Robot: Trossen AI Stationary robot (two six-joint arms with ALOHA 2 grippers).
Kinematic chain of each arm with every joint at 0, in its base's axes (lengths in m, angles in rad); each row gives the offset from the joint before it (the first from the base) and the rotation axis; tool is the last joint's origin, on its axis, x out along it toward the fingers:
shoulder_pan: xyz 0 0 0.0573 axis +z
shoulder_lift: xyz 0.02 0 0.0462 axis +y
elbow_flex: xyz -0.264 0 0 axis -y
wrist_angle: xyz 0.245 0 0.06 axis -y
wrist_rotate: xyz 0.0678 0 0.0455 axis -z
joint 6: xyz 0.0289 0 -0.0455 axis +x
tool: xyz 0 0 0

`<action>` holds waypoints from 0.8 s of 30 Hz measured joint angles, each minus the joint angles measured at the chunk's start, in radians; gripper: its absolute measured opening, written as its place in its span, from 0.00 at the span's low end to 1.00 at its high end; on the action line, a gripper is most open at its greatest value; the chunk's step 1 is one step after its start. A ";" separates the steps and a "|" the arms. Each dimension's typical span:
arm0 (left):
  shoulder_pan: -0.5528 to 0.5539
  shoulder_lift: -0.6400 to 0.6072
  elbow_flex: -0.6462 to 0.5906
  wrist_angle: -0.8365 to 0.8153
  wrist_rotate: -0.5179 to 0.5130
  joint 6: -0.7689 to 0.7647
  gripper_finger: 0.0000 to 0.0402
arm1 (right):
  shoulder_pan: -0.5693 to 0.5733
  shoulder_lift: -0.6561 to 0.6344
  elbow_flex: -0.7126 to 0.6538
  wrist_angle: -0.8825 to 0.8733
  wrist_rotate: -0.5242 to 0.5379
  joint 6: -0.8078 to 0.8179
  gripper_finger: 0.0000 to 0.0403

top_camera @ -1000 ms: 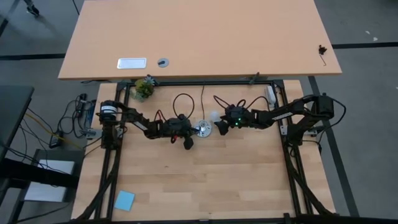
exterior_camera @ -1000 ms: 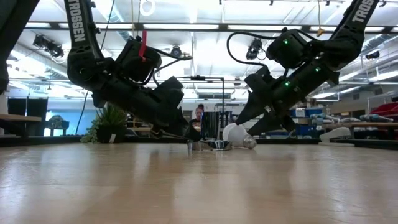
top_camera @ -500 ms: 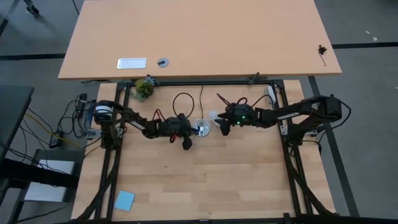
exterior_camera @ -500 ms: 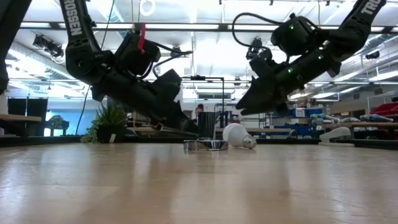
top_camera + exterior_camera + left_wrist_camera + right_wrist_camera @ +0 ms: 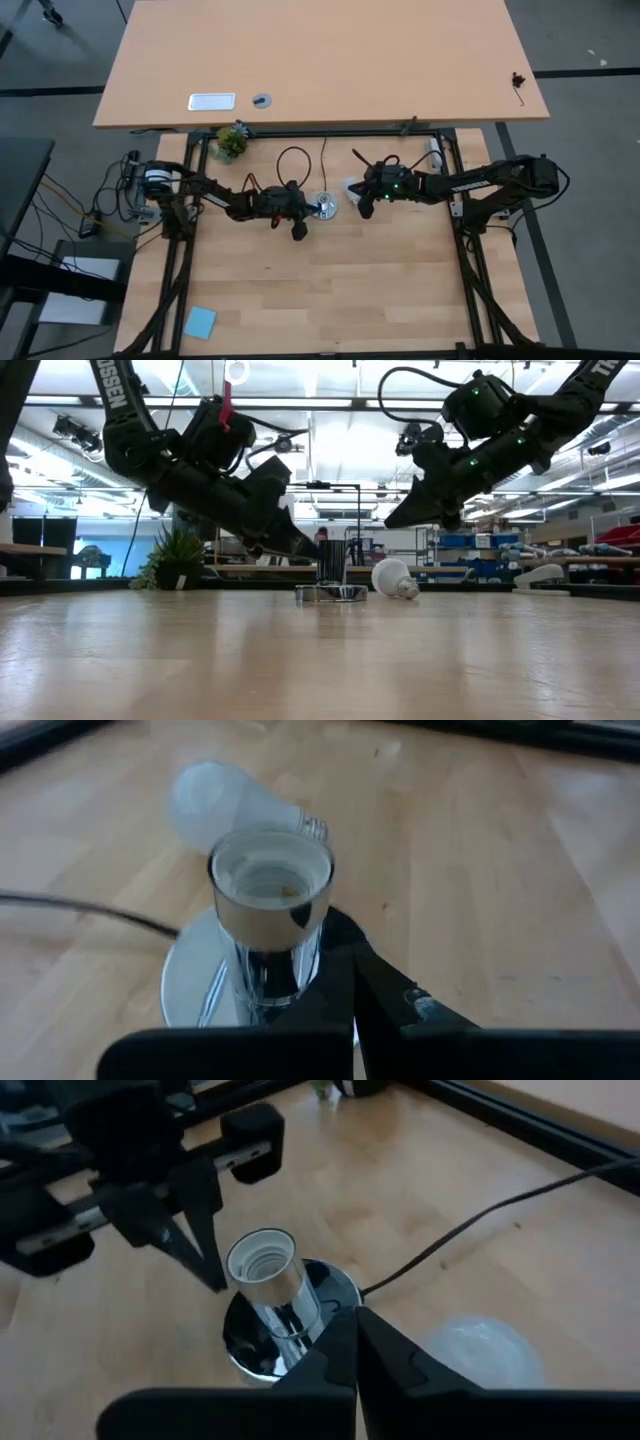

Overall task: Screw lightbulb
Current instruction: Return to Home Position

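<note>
The white lightbulb [image 5: 392, 576] lies on its side on the table just behind and beside the silver socket [image 5: 332, 578], its screw base [image 5: 314, 826] near the socket's tube. It also shows in the high view [image 5: 349, 187]. The socket stands upright on its round disc [image 5: 326, 207], mouth up [image 5: 262, 1256]. My left gripper [image 5: 311, 208] hovers shut just left of the socket, tips low [image 5: 213, 1283]. My right gripper [image 5: 398, 520] is shut and empty, above the bulb and socket.
A black cord [image 5: 480, 1210] runs from the socket toward the table's far edge. A blue pad [image 5: 200, 322] lies at the near left corner. A small plant [image 5: 231, 142] stands at the far left. The near half of the table holds nothing else.
My right gripper has gone up, away from the bulb. The bulb has rolled a little toward the table's right and stays on its side. My left gripper has lifted slightly.
</note>
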 joint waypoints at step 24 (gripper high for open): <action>0.002 -0.224 0.000 -0.174 0.000 0.069 0.01 | 0.059 -0.004 0.000 0.006 -0.093 -0.174 0.02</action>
